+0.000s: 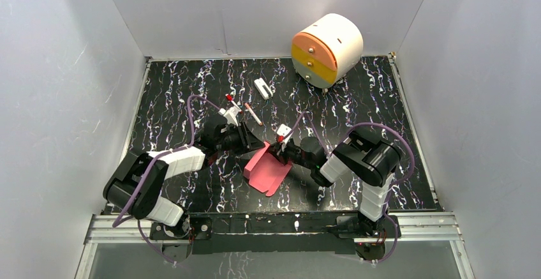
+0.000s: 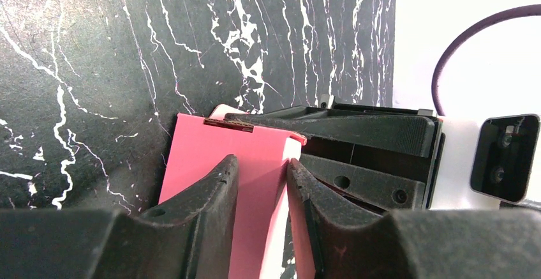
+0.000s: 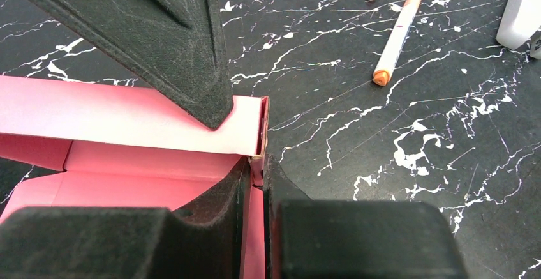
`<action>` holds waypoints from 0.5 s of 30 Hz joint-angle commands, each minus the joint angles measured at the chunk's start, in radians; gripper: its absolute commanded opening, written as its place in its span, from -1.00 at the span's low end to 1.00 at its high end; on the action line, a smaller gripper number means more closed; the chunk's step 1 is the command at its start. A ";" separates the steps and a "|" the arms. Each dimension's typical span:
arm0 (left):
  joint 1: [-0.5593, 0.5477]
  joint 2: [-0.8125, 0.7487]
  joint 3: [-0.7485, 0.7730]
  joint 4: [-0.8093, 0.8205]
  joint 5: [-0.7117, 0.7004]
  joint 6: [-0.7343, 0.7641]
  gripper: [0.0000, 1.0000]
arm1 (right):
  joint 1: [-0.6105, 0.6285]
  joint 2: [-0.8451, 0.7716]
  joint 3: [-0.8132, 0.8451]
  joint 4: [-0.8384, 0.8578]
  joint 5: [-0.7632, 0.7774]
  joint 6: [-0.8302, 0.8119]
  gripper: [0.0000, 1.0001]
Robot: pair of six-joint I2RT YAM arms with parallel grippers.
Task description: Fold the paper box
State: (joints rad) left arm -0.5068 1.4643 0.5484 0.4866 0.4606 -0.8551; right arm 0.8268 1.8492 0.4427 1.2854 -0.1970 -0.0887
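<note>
The pink paper box (image 1: pixel 268 172) lies partly folded on the black marbled table, between the two arms. Its left wall stands up beside an open inside (image 3: pixel 140 170). My left gripper (image 1: pixel 257 143) comes in from the left. In the left wrist view its fingers (image 2: pixel 260 167) are part open across a raised pink wall (image 2: pixel 210 145). One left finger (image 3: pixel 185 55) shows pressed on the pale long wall in the right wrist view. My right gripper (image 1: pixel 279 152) meets the box from the right, its jaws (image 3: pixel 257 172) pinched on the thin end wall at the corner.
A round white drawer unit (image 1: pixel 326 49) with orange and yellow fronts stands at the back right. A small white block (image 1: pixel 263 87), an orange-tipped pen (image 3: pixel 397 36) and a red-capped marker (image 1: pixel 229 103) lie behind the box. White walls enclose the table.
</note>
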 commanded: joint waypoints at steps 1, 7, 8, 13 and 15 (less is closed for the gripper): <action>-0.026 0.038 -0.037 -0.021 0.043 -0.029 -0.38 | 0.013 0.006 0.017 0.164 0.039 0.003 -0.64; -0.024 0.051 -0.039 -0.032 0.022 -0.029 -0.41 | 0.018 0.000 0.015 0.177 0.049 0.004 -0.55; -0.024 0.051 -0.039 -0.041 0.008 -0.024 -0.42 | 0.018 -0.002 0.012 0.178 0.052 0.002 -0.55; -0.017 0.045 -0.030 -0.103 -0.059 0.007 -0.45 | 0.017 -0.012 -0.004 0.191 0.067 0.001 -0.54; -0.010 0.045 -0.021 -0.130 -0.074 0.020 -0.46 | 0.018 -0.011 -0.008 0.198 0.069 0.001 -0.53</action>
State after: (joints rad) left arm -0.5072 1.4853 0.5388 0.5297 0.4435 -0.8879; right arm 0.8383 1.8545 0.4347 1.3106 -0.1474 -0.0811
